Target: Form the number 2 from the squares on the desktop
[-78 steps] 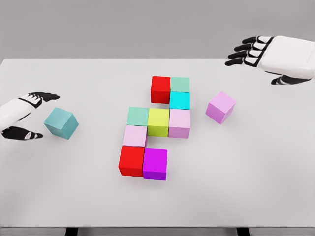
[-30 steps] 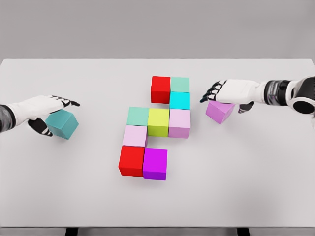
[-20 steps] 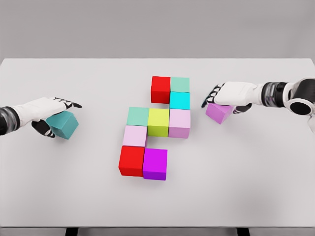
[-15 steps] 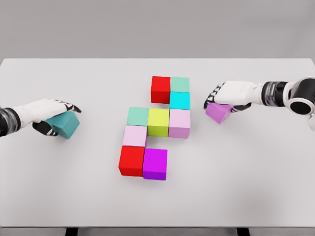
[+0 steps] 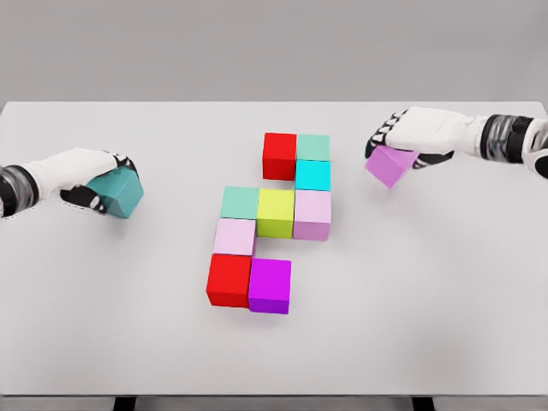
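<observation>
Near the table's [image 5: 479, 282] left edge, the left hand [image 5: 86, 175] grips a teal cube [image 5: 120, 193]; the right hand [image 5: 411, 135] grips a pink cube [image 5: 390, 166], tilted, beside the cube cluster [image 5: 270, 227].

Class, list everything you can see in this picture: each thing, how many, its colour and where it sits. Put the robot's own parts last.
Table: one, white, fills the view.
Red cubes: two, one at the figure's top left, one at its bottom left.
Mint cubes: two, top right and left end of the middle row.
Cyan cube: one, below the top mint cube.
Yellow-green cube: one, middle of the row.
Pale pink cubes: two, right of the row and below its left end.
Magenta cube: one, bottom right.
Teal cube: one, in the left hand.
Lilac cube: one, tilted, in the right hand.
Left hand: white, black fingers, far left.
Right hand: same, upper right.
</observation>
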You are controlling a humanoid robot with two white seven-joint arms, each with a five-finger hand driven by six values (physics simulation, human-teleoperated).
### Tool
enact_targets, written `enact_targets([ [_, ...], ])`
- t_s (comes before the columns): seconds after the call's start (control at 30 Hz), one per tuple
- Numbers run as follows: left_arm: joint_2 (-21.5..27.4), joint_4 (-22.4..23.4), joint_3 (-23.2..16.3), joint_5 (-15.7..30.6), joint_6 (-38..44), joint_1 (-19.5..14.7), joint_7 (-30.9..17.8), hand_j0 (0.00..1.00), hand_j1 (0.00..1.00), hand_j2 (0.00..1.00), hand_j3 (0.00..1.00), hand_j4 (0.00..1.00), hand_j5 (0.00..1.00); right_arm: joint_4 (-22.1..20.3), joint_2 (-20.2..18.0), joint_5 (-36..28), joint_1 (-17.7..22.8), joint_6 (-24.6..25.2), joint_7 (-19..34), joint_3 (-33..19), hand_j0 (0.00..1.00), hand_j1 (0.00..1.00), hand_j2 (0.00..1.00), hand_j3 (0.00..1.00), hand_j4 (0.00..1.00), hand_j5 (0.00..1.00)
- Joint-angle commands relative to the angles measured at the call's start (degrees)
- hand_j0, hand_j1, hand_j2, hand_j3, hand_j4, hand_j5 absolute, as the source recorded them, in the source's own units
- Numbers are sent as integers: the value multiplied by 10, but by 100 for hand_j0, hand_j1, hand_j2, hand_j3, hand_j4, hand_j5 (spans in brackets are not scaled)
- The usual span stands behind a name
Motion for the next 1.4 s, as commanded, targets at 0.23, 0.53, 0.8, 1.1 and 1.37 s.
enact_targets([
  [0.23,-95,3,-2,-3,188,-45,1,46,46,46,46,46,46,-150,-119,-115,29,2,0,-21,55,55,55,55,55,55],
  [0.53,-138,22,-18,-6,214,-76,1,40,40,40,40,40,40,-242,-204,-205,61,2,0,37,57,57,57,57,57,57],
  [0.8,-239,64,-16,-114,242,-109,1,40,40,40,40,40,40,-243,-194,-209,48,2,0,133,57,57,57,57,57,57],
  [1.1,-332,126,-19,-201,239,-117,1,40,40,40,40,40,40,-243,-162,-208,25,2,0,188,56,56,56,56,56,56],
  [1.37,-385,158,-20,-254,237,-114,1,40,40,40,40,40,40,-243,-140,-209,2,2,0,218,57,57,57,57,57,57],
])
